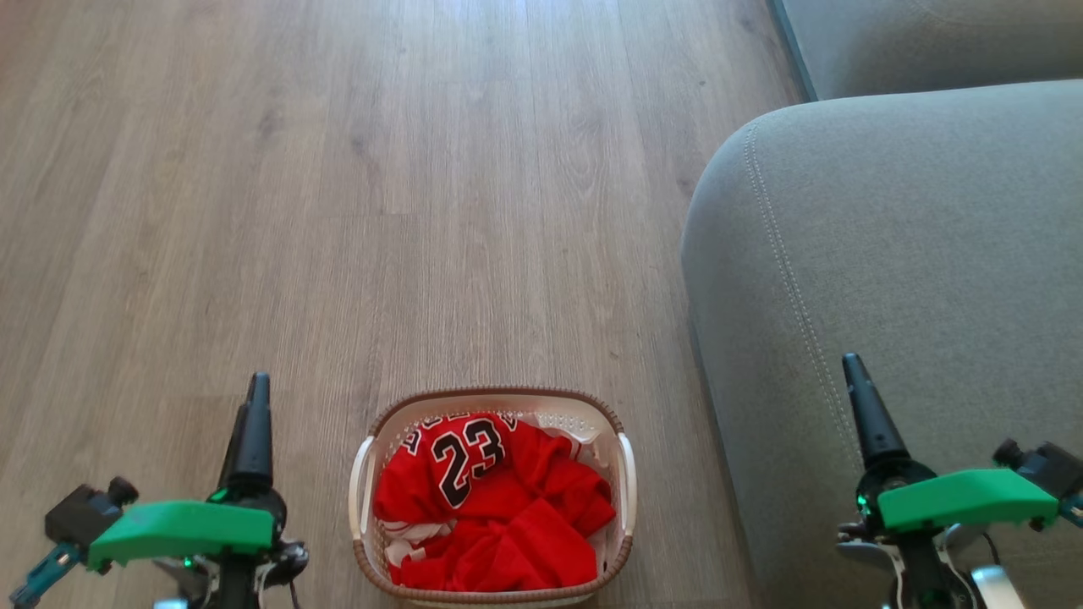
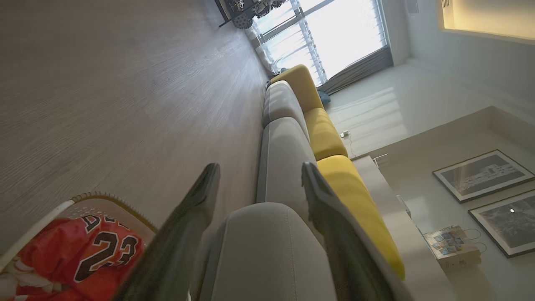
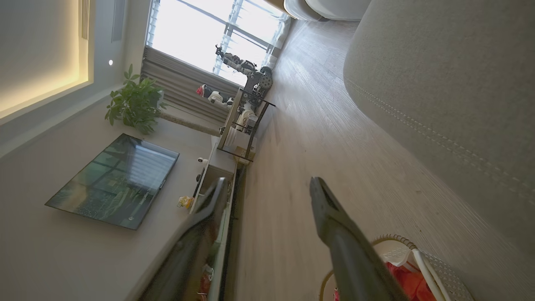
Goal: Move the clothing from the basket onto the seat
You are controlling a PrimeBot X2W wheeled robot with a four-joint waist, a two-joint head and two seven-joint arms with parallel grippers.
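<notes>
The white basket (image 1: 499,395) with its brown rim stands on the floor at the bottom centre. The red clothing (image 1: 508,516) lies crumpled in it, a jersey with a black 23 on top. The grey-green seat (image 1: 897,254) rises just right of the basket. My left gripper (image 1: 257,387) hovers left of the basket, and my right gripper (image 1: 851,365) hovers over the seat's front edge. In the left wrist view the left gripper (image 2: 259,177) stands open and empty, with the clothing (image 2: 83,255) at lower left. The right gripper (image 3: 267,188) is likewise open, the basket (image 3: 422,259) at its lower right.
Wood floor (image 1: 381,211) stretches ahead and to the left. Another sofa cushion (image 1: 931,38) lies beyond the seat, with yellow back cushions (image 2: 326,133) behind. A low cabinet with a TV (image 3: 113,179), a plant (image 3: 133,100) and a metal shelf cart (image 3: 246,125) line the far wall.
</notes>
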